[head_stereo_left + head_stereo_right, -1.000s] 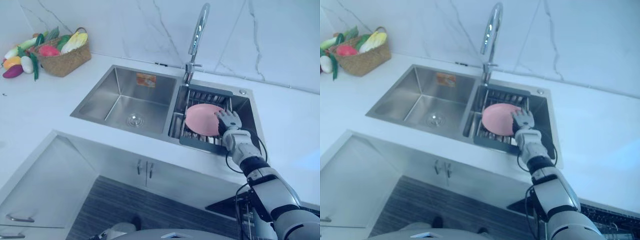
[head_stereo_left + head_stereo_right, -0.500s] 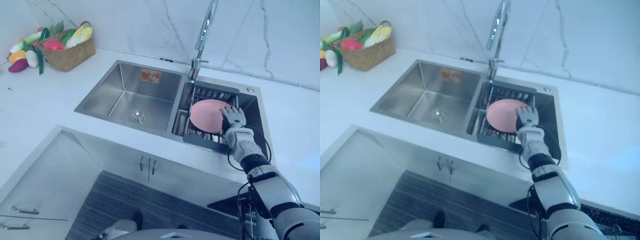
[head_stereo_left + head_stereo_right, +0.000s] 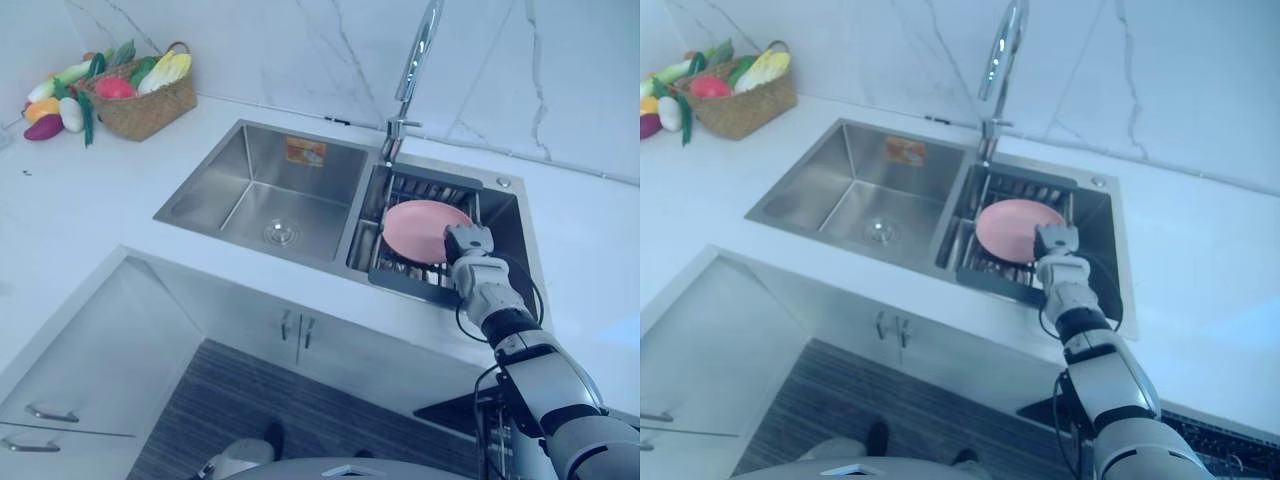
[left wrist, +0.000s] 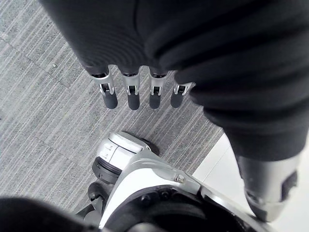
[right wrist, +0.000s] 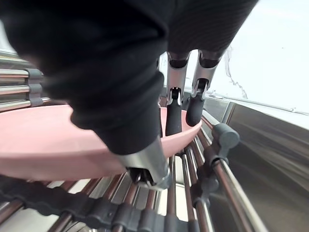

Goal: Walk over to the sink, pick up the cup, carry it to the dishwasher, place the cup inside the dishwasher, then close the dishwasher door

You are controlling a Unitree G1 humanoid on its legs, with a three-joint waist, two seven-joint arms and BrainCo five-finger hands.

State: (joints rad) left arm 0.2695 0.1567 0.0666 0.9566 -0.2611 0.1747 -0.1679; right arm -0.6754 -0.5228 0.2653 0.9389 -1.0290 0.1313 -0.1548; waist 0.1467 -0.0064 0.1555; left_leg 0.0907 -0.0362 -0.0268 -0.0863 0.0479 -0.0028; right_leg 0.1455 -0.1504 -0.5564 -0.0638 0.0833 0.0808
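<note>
- Whole head view has shifted a little since half a second ago, so the camera moved; sink and fittings keep their places relative to one another.
- Right hand (image 3: 468, 242): earlier its fingers lay spread flat on the plate's top. Now they are folded down at the plate's near right rim.
- Right wrist view: fingers (image 5: 174, 116) close together, dark tips on the plate's upper face, thumb (image 5: 147, 166) under the rim. The rim is between them, not yet pinched.
- White counter (image 3: 100, 200), smooth, L-shaped; veined marble wall (image 3: 300, 50) behind it.
- Steel two-basin sink (image 3: 250, 190); left basin bare, round drain in the floor.
- Right basin holds a drying rack (image 3: 410, 285) of steel rods with dark sleeves.
- Pink plate (image 3: 420, 228), round and shallow, lies flat on the rack.
- Tall chrome faucet (image 3: 418, 50) stands just beyond the plate, between the basins.
- Woven basket (image 3: 140, 110) of vegetables, far left, well apart from the sink.
- Left hand (image 4: 133, 94): fingers straight, side by side, holding nothing, above grey ribbed floor (image 4: 38, 96).
</note>
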